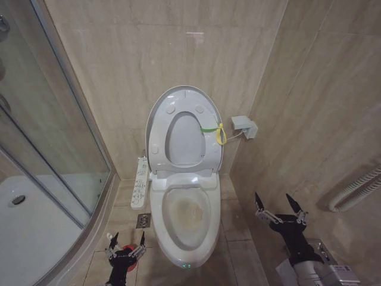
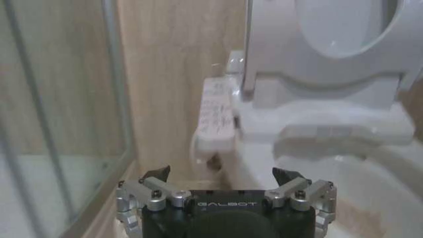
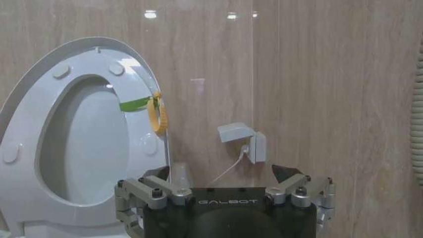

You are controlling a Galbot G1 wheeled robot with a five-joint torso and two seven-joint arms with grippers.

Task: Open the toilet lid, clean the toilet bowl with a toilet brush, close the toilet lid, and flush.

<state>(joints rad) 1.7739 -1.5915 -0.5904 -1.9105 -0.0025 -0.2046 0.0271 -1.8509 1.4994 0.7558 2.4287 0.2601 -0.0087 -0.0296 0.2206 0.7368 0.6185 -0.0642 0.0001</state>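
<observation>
The toilet lid [image 1: 186, 95] is seen raised upright against the wall together with the seat ring, well beyond and between both end effectors, and the stained toilet bowl [image 1: 186, 217] lies uncovered between them. The left end effector [image 1: 125, 241] is held low near the floor just beside the bowl's left flank, its fingers spread and grasping nothing. The right end effector [image 1: 280, 204] is held off the bowl's right side near the wall, likewise spread and released.
</observation>
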